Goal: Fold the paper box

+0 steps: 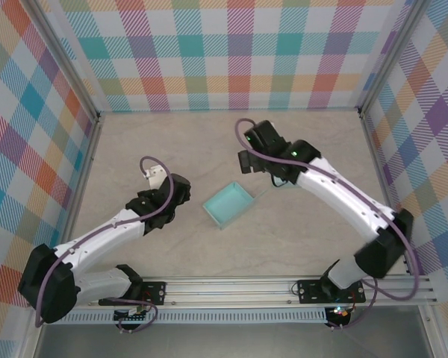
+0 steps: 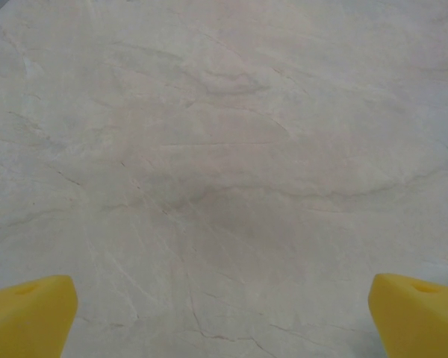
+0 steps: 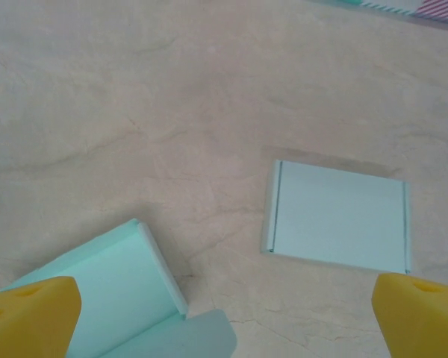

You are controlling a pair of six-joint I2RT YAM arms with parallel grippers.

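Mint paper box [image 1: 229,203] (shallow, square-cornered tray) on veined stone-look table [image 1: 172,142]

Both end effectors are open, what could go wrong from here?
One: the closed pale teal paper box lies loose on the smooth table, apart from the folded teal paper tray; a pinch might only slide it. Two: the open right end effector and left end effector hold nothing, so the tray's walls could spring open.
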